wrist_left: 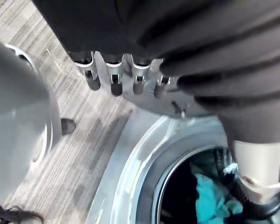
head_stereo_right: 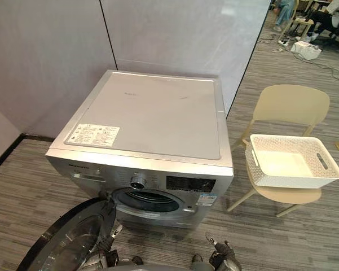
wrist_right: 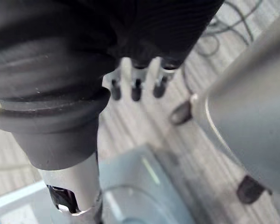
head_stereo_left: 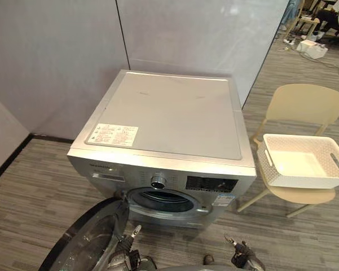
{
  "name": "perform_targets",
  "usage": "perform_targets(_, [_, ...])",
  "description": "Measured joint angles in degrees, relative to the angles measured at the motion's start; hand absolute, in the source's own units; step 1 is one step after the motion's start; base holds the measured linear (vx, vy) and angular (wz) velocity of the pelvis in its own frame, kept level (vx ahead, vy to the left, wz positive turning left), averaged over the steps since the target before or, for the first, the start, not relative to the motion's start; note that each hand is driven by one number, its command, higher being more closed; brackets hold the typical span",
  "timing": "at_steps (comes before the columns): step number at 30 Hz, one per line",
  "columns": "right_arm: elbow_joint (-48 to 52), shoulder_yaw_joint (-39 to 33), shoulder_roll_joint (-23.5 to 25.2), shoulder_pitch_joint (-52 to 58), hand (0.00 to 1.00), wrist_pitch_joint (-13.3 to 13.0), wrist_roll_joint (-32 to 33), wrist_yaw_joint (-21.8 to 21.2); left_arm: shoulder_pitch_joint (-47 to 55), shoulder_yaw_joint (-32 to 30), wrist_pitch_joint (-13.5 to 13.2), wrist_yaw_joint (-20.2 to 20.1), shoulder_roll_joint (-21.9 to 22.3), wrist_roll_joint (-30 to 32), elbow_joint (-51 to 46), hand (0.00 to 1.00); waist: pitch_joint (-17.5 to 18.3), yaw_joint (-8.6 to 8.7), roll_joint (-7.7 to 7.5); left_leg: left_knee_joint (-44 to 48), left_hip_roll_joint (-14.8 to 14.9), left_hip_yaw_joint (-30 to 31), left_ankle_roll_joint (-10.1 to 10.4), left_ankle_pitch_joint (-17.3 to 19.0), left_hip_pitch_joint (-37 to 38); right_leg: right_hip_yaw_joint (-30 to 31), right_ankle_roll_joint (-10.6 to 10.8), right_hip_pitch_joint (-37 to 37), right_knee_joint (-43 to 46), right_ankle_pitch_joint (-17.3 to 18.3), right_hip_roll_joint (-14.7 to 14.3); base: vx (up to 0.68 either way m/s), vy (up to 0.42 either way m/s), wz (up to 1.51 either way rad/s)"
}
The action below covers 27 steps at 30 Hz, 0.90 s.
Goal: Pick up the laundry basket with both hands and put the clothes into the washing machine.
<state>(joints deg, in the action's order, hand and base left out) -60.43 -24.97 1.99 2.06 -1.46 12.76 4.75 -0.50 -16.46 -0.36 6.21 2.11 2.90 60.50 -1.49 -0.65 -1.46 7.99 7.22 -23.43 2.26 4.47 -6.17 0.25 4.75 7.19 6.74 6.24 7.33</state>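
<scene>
Standing by the washing machine [head_stereo_left: 169, 113], I judged the job nearly done. The white laundry basket [head_stereo_left: 296, 182] sat empty on the cream chair [head_stereo_left: 304, 104] just right of the machine, well apart from both hands. The clothes [wrist_left: 213, 201], a teal piece at least, lay inside the drum, seen through the round opening [head_stereo_left: 161, 200] in the left wrist view. The door [head_stereo_left: 90, 237] hung wide open at the machine's front left.

Step in hand, as I read it: getting the hands clear of the opening w/o dragging any cloth out. To do that well, I'd check nothing hangs over the opening's rim, then draw both hands straight away from the front. The left one esp. needs minding, since it was just beside the open door's edge & a bump there could swing the door. No call to reach for the basket unless sth lay in it, & from where I stood it looked bare.

Pose: the left hand [head_stereo_left: 127, 251] was low in front of the machine, near the door's inner rim. Its fingers [wrist_left: 115, 77] hung loose & uncurled, thumb apart, holding nothing. The right hand [head_stereo_left: 245, 255] was low too, below the machine's front right corner, fingers [wrist_right: 136, 86] likewise slack, nothing in it. Both hung above the grey plank floor [head_stereo_left: 304, 237], neither touching the machine as far as I could tell.
</scene>
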Motion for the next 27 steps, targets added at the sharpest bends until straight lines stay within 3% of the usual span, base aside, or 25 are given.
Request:
perform_targets(3, [-0.28, -0.01, -0.13, 0.37, 0.00, 0.37, -1.68, 0.02, -0.68, 2.69, -0.05, -0.05, -0.31, -0.01, 0.79, 0.00, -0.68, 0.00, -1.01, -3.39, -2.50, 0.00, -0.22, -0.59, 2.40, -0.10, 0.12, 0.12, 1.71, 0.09, 1.65, -0.02, 0.103, -0.11])
perform_targets(4, [-0.16, 0.36, 0.11, 0.63, 0.00, 0.45, -2.10, 0.01, -0.73, 3.46, -0.08, -0.07, -0.69, 0.07, 0.79, 0.00, -1.49, 0.18, -1.86, -3.90, -3.35, 0.01, -0.60, -0.31, 4.44, -0.12, 0.29, 0.55, 6.08, -0.07, 2.98, 0.00, 0.054, -0.17])
perform_targets(6, [0.12, 0.86, 0.28, 0.70, 0.00, 0.39, -2.09, -0.02, -0.75, 3.54, -0.05, -0.05, -0.80, 0.69, 0.82, 0.00, -1.99, 0.99, -2.27, -3.43, -3.55, 0.18, -1.18, 0.10, 5.03, 0.58, 1.93, 2.04, 11.52, -3.18, 3.37, -0.03, 0.026, 0.00])
perform_targets(9, [1.34, 2.72, -0.16, 0.54, 0.00, 0.14, -1.98, -0.06, -0.10, 2.80, 0.08, -0.06, -1.37, 3.03, 0.93, 0.00, -2.54, 1.28, -0.60, -3.93, -0.44, 0.62, -1.49, 0.34, 6.89, 2.68, -0.62, 5.34, 19.36, -7.03, 0.37, 0.08, 0.005, 0.04])
perform_targets(12, [1.35, 2.94, -0.17, 0.59, 0.00, 0.00, -1.98, -0.05, -0.06, 2.32, 0.16, -0.03, -1.69, 3.46, 0.99, 0.00, -2.57, 1.27, -0.69, -3.64, 0.72, 1.22, -1.16, 0.25, 7.36, 1.57, -1.95, 6.11, 21.56, -6.45, 0.57, 0.14, -0.087, 0.16])
perform_targets(14, [1.11, 2.81, -0.39, 0.95, 0.00, 0.01, -1.98, -0.09, -0.27, 2.10, 0.16, -0.07, -1.54, 3.47, 1.59, 0.00, -2.35, 1.25, -0.56, -4.06, 0.87, 1.46, 0.30, -0.28, 8.15, 1.12, -1.05, 3.57, 17.92, -5.12, 0.16, 0.15, -0.123, -0.03])
perform_targets(17, [-0.11, 1.52, -1.32, 0.23, 0.00, -0.03, -2.13, -1.25, -0.64, 0.33, 0.16, -0.18, -1.24, 4.13, 3.34, 0.00, -1.14, 1.04, 1.13, -7.12, 1.24, 0.93, 2.24, -1.98, 8.24, 1.34, -1.09, -1.17, 6.06, -5.07, -1.47, 0.14, -0.116, -0.17])
perform_targets(20, [-2.55, 0.48, -2.04, 0.15, 0.00, 0.05, -2.96, -1.23, -0.53, 0.34, 0.15, -0.01, -1.94, 4.02, 4.61, 0.00, -1.01, 1.04, 1.30, -7.93, 1.52, 1.39, 3.18, -2.74, 8.20, 1.14, -1.06, -4.07, -0.63, -5.10, -2.47, 0.10, -0.125, -0.09])
perform_targets(24, [-5.26, -0.47, -3.13, 1.10, 0.00, 0.05, -3.26, -1.65, 0.59, 0.57, 0.17, -0.07, -2.83, 4.47, 5.11, 0.00, -0.71, 1.42, 1.63, -8.38, 2.85, 4.54, 3.37, -2.85, 9.30, 0.37, -1.07, -5.56, -1.49, -5.09, -4.04, 0.07, -0.113, 0.00])
perform_targets(25, [-7.72, -0.34, -4.90, 2.32, 0.00, 0.04, -3.19, -2.29, 1.78, 2.52, 0.14, -0.03, -6.72, 4.66, 7.43, 0.00, -2.05, 3.06, 0.77, -10.98, -0.47, 7.74, 2.79, -3.42, 10.49, 0.44, 0.46, -6.00, -2.53, -5.10, -1.54, 0.00, 0.000, 0.00])
perform_targets(27, [-7.72, -0.34, -4.90, 2.32, 0.00, 0.04, -3.19, -2.29, 1.78, 2.52, 0.14, -0.03, -6.72, 4.66, 7.43, 0.00, -2.05, 3.06, 0.76, -10.98, -0.47, 7.74, 2.79, -3.42, 10.49, 0.44, 0.46, -6.00, -2.53, -5.10, -1.54, 0.00, 0.000, 0.00])
